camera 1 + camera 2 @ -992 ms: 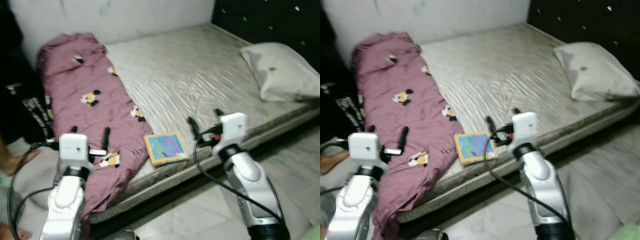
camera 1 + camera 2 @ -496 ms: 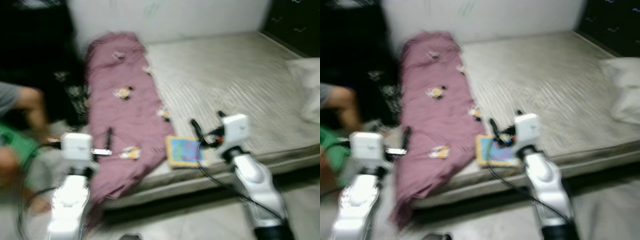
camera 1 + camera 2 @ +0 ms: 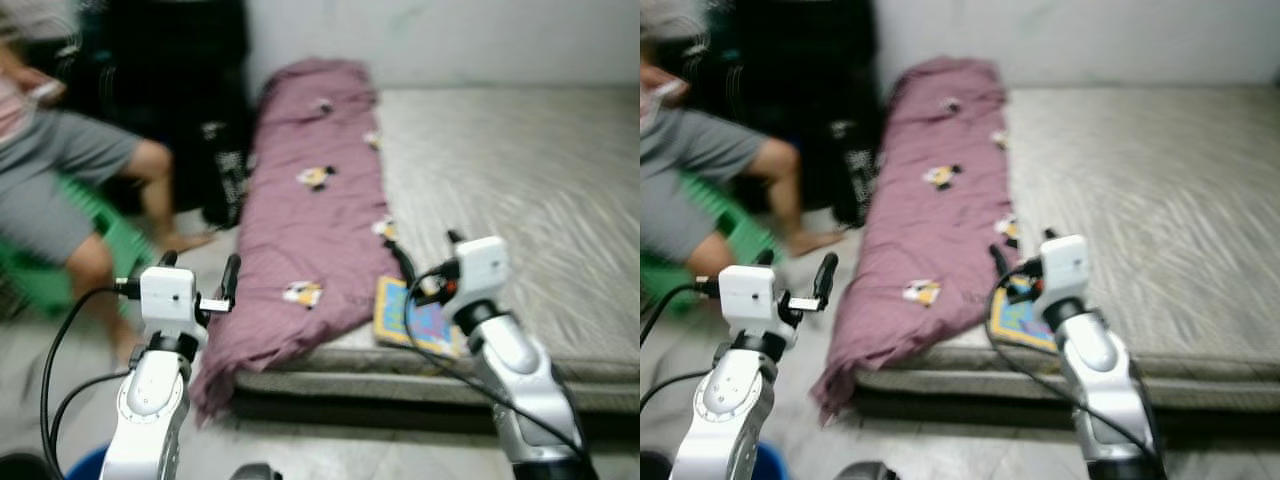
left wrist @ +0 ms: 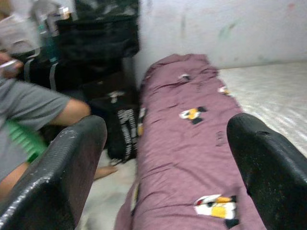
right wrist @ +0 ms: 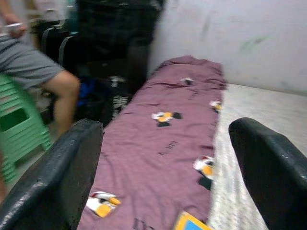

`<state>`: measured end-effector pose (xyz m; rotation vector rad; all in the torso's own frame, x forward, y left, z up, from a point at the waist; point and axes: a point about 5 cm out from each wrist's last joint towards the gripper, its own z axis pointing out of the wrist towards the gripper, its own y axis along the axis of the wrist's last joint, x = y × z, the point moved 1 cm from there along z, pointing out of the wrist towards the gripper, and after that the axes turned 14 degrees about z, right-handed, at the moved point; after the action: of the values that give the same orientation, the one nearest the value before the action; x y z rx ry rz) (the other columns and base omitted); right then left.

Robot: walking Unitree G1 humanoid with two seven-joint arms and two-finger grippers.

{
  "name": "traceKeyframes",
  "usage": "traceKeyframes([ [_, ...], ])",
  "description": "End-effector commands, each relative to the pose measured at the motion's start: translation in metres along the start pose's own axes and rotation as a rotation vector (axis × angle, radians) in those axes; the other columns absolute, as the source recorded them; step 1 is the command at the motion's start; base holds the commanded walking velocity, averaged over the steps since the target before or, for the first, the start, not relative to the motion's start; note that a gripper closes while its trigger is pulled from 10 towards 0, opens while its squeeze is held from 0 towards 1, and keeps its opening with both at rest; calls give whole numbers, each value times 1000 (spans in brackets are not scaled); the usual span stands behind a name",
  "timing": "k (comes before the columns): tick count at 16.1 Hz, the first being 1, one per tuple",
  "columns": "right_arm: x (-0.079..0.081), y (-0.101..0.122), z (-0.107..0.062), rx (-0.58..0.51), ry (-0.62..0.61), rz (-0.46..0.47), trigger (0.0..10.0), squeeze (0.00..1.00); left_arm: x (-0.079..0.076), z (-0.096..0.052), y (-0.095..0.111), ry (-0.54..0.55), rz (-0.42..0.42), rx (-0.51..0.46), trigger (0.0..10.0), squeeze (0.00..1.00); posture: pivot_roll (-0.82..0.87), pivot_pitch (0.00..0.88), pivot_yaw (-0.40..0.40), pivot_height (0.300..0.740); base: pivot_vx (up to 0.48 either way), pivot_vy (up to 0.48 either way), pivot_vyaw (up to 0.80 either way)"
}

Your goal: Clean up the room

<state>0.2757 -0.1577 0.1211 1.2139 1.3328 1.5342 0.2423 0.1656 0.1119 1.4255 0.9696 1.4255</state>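
Both your grippers, left (image 3: pixel 198 278) and right (image 3: pixel 428 262), ride empty with fingers apart, likely ready for a pickup. The book (image 3: pixel 412 318) lies at the mattress (image 3: pixel 540 200) edge, touching the purple blanket (image 3: pixel 315 215), just beneath your right gripper.

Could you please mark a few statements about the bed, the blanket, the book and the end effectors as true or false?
1. The purple blanket lies along the mattress edge, hanging over it. True.
2. The colourful book sits on the floor. False: it lies on the mattress beside the blanket.
3. The left end effector grips the blanket. False: it is open and empty.
4. The right end effector is open above the bed. True.
5. A person sits on a green stool. True.
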Motion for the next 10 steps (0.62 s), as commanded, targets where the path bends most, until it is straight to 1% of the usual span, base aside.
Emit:
traceKeyframes([
  [1, 8, 2, 4, -12, 28, 10, 10000, 0, 7, 0, -1, 14, 19, 3, 10000, 0, -58, 0, 8, 740, 0, 0, 781],
  [3, 6, 2, 5, -23, 2, 37, 10000, 0, 7, 0, 0, 10, 20, -5, 10000, 0, -56, 0, 7, 740, 0, 0, 0],
  [5, 4, 2, 5, -26, -9, 38, 10000, 0, 7, 0, 0, 9, 22, -8, 10000, 0, -56, 0, 7, 740, 0, 0, 0],
  [10, 3, 2, 5, -25, -17, 40, 10000, 0, 6, -1, 2, 4, 18, -21, 10000, 0, -56, 0, 7, 740, 323, 0, 0],
])
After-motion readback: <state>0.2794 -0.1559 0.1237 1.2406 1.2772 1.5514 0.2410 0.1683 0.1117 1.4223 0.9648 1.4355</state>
